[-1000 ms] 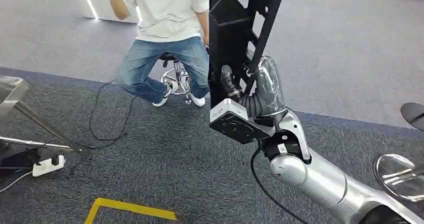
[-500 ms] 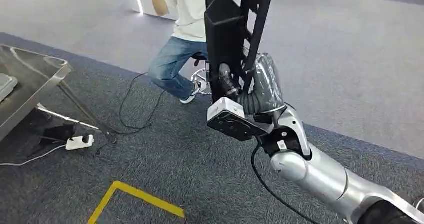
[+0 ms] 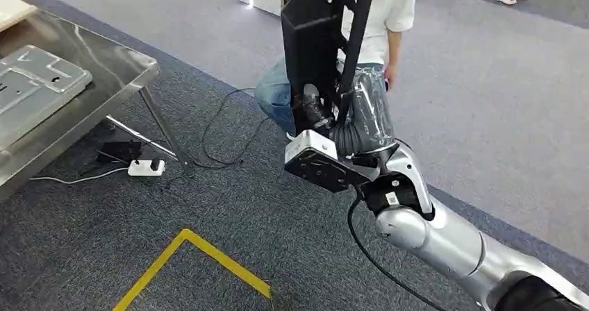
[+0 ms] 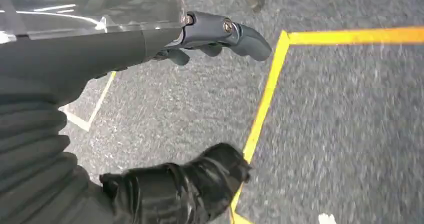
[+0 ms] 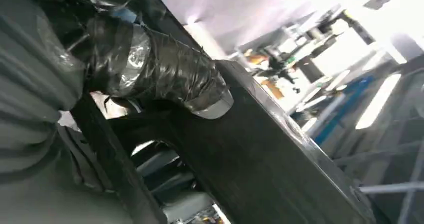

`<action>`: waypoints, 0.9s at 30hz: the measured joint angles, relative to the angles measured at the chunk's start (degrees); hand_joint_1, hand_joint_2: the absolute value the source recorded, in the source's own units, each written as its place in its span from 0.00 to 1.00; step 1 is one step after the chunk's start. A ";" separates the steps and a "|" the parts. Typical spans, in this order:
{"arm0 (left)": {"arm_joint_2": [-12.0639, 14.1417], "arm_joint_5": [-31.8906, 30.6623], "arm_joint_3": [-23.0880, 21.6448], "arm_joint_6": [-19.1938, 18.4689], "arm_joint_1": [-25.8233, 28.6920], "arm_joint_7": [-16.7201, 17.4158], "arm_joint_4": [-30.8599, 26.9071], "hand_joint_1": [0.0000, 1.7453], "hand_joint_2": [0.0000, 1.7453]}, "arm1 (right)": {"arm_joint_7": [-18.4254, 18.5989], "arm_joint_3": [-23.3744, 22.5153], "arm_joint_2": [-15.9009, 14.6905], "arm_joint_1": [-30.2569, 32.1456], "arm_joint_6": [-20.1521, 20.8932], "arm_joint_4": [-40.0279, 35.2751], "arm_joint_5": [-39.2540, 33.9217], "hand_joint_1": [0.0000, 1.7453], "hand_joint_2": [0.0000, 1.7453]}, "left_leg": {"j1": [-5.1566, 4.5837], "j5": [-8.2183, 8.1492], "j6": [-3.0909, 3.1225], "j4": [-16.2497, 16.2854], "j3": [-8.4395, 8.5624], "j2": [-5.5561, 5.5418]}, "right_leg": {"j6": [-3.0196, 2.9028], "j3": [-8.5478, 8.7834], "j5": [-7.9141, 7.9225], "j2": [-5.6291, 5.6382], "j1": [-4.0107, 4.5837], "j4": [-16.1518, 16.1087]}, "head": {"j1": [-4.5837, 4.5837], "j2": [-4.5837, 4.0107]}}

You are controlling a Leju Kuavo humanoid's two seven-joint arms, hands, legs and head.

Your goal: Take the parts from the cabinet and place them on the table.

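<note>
The right robot hand [image 3: 326, 113] is wrapped around a black frame part [image 3: 316, 40], a tall piece of dark metal held upright in front of the body; in the right wrist view the thumb presses against one of its dark bars, so the grasp looks firm. The part is clear of any cabinet and well apart from the steel worktop [image 3: 128, 71], which sits off to the robot's left and bears a flat grey metal panel [image 3: 35, 82]. I judge this to be the carrying step — the part is taken, the placing not yet done. The left robot hand [image 4: 210, 36] hangs over grey carpet and yellow floor tape [image 4: 262, 109], its fingers loosely apart with nothing in them. A person [image 3: 375, 19] sits beyond the part. Next calls for bringing the part over the worktop and lowering it onto bare steel beside the panel — minding the trailing cable [image 3: 222, 130] underfoot.
</note>
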 joint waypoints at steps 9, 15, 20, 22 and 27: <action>0.05 -0.02 0.00 -0.02 -0.23 0.02 -0.02 0.00 1.00 | 0.05 0.00 -0.02 -0.08 0.55 0.15 -0.28 1.00 1.00 | 0.54 -1.09 -1.74 2.13 -1.04 -7.38 | 0.13 1.42 7.68 5.70 -0.86 -9.69 | 0.11 0.00; 0.18 -0.04 0.00 -0.15 0.11 -0.02 -0.02 0.00 1.00 | -0.02 0.04 -0.02 -0.91 0.70 0.35 -0.37 1.00 1.00 | 0.38 -5.44 -3.32 11.37 -6.06 0.21 | -2.10 3.39 7.59 0.50 -0.27 -11.06 | -0.59 0.00; 0.18 -0.04 -0.02 -0.37 0.26 -0.02 -0.04 0.00 1.00 | 0.00 0.09 -0.02 -0.85 0.79 0.57 -0.37 1.00 1.00 | 0.53 -1.97 -3.04 10.13 -5.85 1.53 | -2.16 4.77 6.28 -3.96 0.24 -11.05 | -0.65 0.00; 0.20 -0.13 -0.02 -0.44 0.19 -0.04 -0.04 0.00 1.00 | 0.00 0.09 -0.02 -0.99 0.92 0.57 -0.37 1.00 1.00 | -0.38 -0.53 -2.36 2.20 -1.50 6.01 | -1.73 5.60 5.58 -5.35 0.39 -11.22 | -0.61 0.00; 0.24 -0.33 -0.02 -0.50 0.16 -0.09 -0.07 0.00 1.00 | 0.04 0.11 0.00 -1.40 1.46 0.57 -0.37 1.00 1.00 | -0.49 -0.30 -0.29 0.48 -0.35 2.86 | 0.03 6.89 4.54 -7.08 0.50 -11.93 | -0.63 0.00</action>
